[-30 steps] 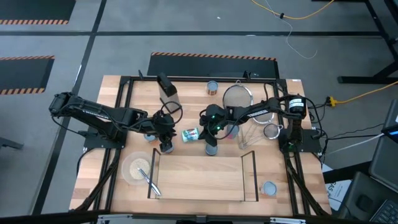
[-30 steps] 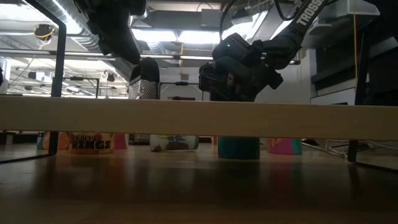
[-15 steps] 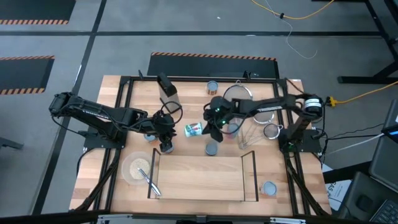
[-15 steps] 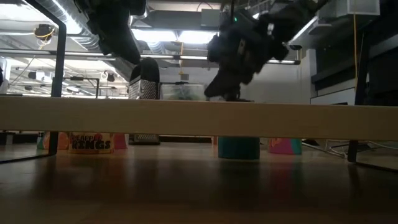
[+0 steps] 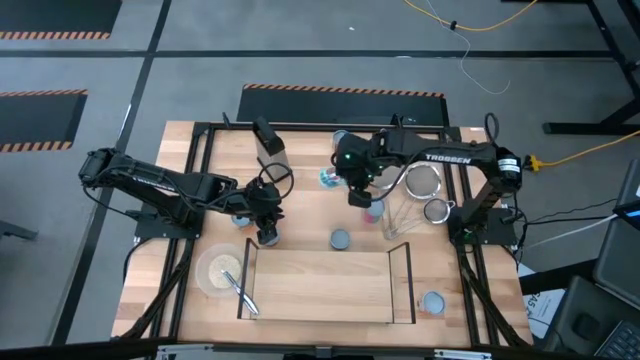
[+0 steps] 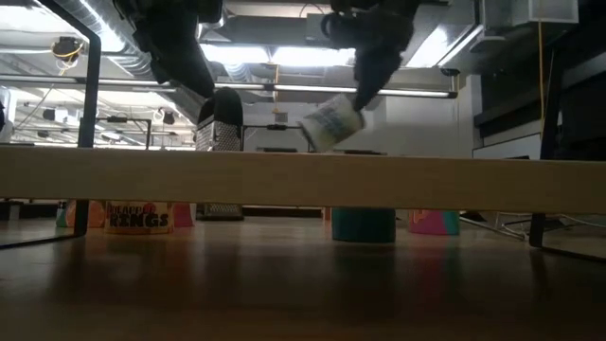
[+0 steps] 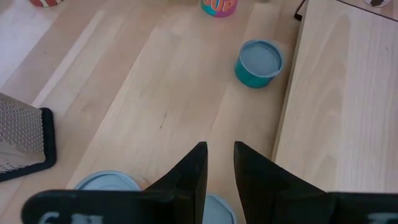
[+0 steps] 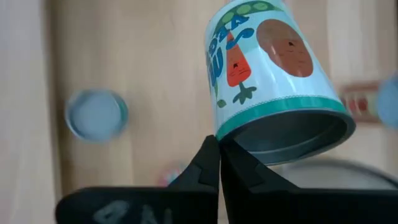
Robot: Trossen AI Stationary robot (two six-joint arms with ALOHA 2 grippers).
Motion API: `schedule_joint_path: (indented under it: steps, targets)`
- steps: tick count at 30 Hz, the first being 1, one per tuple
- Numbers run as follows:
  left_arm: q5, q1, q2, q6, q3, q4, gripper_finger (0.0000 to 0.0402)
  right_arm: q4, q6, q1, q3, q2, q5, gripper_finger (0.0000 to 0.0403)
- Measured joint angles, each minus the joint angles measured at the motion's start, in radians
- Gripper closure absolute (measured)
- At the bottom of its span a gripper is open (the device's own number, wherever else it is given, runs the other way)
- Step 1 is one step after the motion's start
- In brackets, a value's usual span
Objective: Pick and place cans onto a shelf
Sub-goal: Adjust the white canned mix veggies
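grey floor [image 5: 200, 40], hazard-striped mats [image 5: 40, 35]

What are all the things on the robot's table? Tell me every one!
held can: one, white with vegetable pictures and a teal rim, tilted in the air over the back of the table
teal can: one, standing just behind the shelf
pink can: one, beside the strainers
pale-topped cans: two, under the left gripper
corner can: one, front right of the table
shelf: one, light wood with black ends, front middle
strainers: three, wire mesh, back right
grater: one, grey, back left
bowl: one, pale, with a utensil, front left
right gripper: shut on the held can's rim
left gripper: open, holding nothing, near the shelf's left end
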Motion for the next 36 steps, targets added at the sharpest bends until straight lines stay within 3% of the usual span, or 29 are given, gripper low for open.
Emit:
schedule_joint_path:
  steps: [11,25,36]
  targets:
    - [0.0,0.0,0.0,0.0,0.0,0.005,0.0331,-0.189,-0.047,0.0,0.002,0.076,0.063,0.0398]
    - [0.0,0.0,0.0,0.0,0.0,0.004,0.0331,-0.232,-0.106,0.037,0.002,0.224,0.116,0.0397]
    - [0.0,0.0,0.0,0.0,0.0,0.003,0.0331,-0.229,-0.108,0.051,0.002,0.235,0.115,0.0397]
